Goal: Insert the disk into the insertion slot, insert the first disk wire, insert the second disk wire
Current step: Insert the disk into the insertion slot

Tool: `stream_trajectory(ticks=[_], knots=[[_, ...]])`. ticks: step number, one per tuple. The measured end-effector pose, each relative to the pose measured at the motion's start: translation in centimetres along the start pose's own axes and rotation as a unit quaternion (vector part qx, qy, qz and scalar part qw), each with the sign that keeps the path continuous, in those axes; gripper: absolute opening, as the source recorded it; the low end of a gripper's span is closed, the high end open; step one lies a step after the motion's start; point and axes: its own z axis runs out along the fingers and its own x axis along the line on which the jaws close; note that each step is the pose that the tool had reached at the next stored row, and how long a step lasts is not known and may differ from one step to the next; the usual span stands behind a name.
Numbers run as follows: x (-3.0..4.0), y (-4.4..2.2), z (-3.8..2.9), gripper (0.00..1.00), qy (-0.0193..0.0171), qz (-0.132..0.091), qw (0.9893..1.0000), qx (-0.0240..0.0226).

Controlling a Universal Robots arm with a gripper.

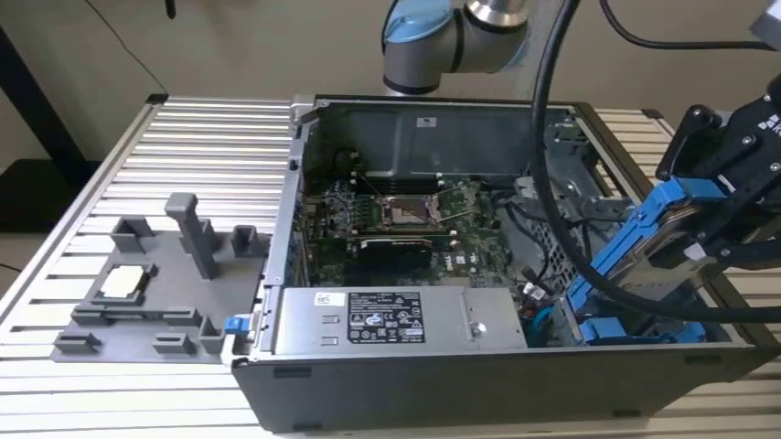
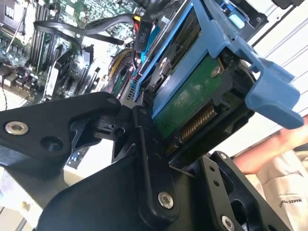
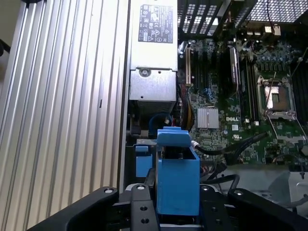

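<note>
Black gripper [image 3: 176, 206] is clamping the disk [image 3: 177, 185] by its blue frame, tilted, lower end pointing at the slot [image 1: 546, 261] on the exterior view's right. The second wrist view is showing more: the disk's green underside, and a person's arm [image 2: 272, 147] beyond.

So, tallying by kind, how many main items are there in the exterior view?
Open grey sheet-metal computer case: 1
Green motherboard inside it: 1
Grey power supply box with white sticker: 1
Grey plastic fixture tray with upright posts: 1
Silver hard drive in a bright blue plastic carrier, clamped in the black pincer: 1
Total: 5
</note>
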Motion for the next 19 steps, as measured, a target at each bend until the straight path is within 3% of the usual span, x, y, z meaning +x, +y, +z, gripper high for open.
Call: stream_trajectory(ticks=[11,19], knots=[[0.06,-0.42,0.96,0.33,0.0001,0.000,1.0000,0.0019],[0.13,-0.82,2.34,0.33,0.0000,0.000,1.0000,0.0021]])
